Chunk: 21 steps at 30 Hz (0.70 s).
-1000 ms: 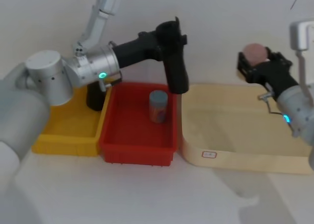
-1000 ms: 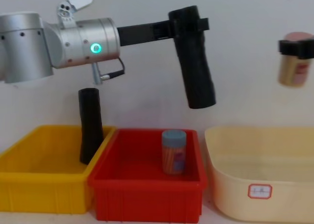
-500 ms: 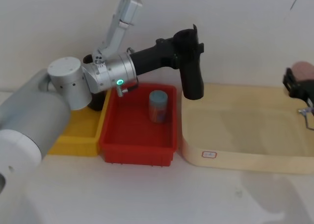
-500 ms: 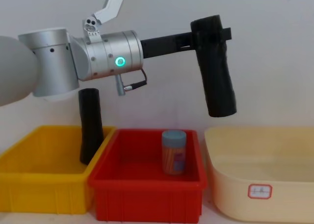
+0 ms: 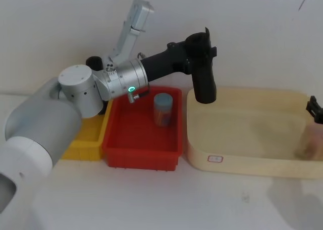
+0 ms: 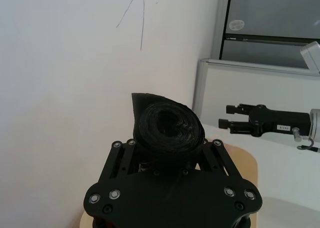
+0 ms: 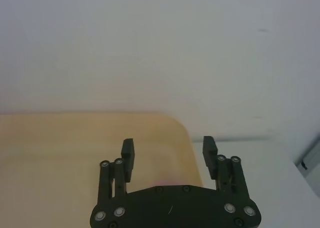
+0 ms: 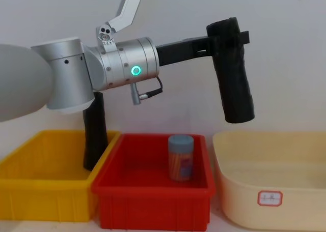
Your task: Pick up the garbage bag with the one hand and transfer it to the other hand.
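Observation:
The garbage bag (image 5: 204, 73) is a matte black roll hanging upright in the air over the seam between the red bin and the beige tub. My left gripper (image 5: 201, 44), on the wrist with the green ring light, is shut on its upper end. From the side, the garbage bag (image 8: 233, 77) hangs well above the bins. The left wrist view looks onto the end of the garbage bag (image 6: 169, 130), clamped between the fingers. My right gripper (image 7: 168, 155) is open and holds nothing. It sits at the far right edge (image 5: 316, 109), low over the beige tub.
A second black roll (image 8: 94, 136) stands in the yellow bin (image 8: 30, 178). A blue-lidded jar (image 8: 181, 157) stands in the red bin (image 8: 153, 201). The beige tub (image 5: 242, 162) holds a blurred jar (image 5: 309, 140) under my right gripper.
My left arm has carried the roll to the right and slightly down. My right gripper has dropped towards the right edge and let go of the pink-lidded jar, which is now in the tub.

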Motion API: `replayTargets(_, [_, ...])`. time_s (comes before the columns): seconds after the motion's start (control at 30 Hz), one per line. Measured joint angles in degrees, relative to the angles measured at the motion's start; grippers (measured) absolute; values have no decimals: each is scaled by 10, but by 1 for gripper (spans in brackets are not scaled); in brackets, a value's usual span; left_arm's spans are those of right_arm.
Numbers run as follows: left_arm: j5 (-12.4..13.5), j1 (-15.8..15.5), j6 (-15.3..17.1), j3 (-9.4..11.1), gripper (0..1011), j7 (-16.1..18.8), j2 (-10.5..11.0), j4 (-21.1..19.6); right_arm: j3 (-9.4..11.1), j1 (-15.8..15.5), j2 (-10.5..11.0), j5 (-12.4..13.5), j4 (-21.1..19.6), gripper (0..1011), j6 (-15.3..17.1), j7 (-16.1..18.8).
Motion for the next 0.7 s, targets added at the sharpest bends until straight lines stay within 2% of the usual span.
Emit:
replayTargets(0.07, [1,0,-4,-1,475,1,-3,4,5,-3,0,2,3,870,2,0])
replayTargets(0.27, [5,-4,-15,-1,475,3,-14,24,11,-8,-1,5,6,996,5,-1])
replayTargets(0.47, [7,-17,-26,-2,475,-3,-29,55,14,-12,-1,5,5,1004,5,1])
replayTargets(0.7, [7,-47,-51,-2,475,-24,-59,126,12,-28,4,7,-14,1004,-3,18])
